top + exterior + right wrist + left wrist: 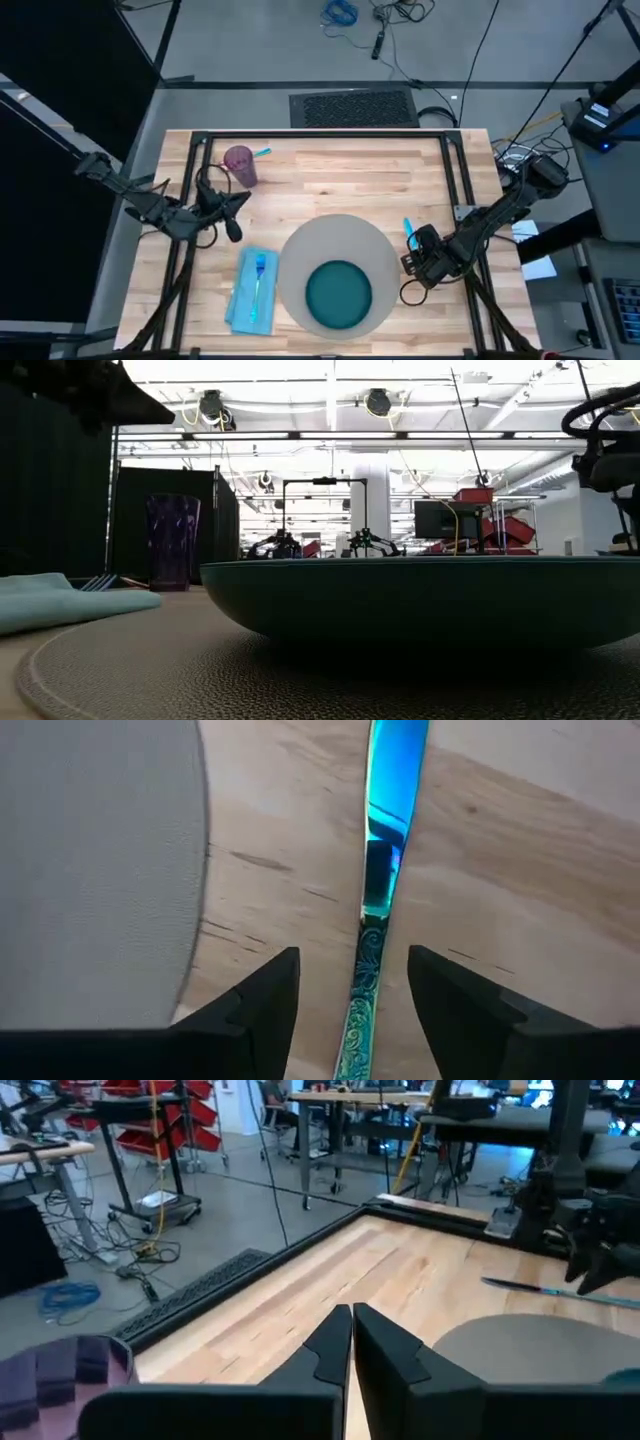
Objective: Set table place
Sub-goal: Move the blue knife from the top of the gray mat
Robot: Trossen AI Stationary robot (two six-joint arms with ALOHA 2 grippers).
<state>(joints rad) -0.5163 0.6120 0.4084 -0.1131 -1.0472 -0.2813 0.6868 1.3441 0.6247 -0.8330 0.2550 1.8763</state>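
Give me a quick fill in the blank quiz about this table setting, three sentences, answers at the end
1. The teal plate sits on the grey ____.
2. The fork lies on a light blue ____.
3. The right gripper is open, with the blue ____ lying on the table between its fingers.

Answers: placemat; napkin; knife

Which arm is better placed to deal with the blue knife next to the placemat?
The right. Its gripper has open fingers straddling the iridescent blue metal knife just beside the round grey placemat. The left gripper, fingers shut, waits across the table near the purple plastic cup.
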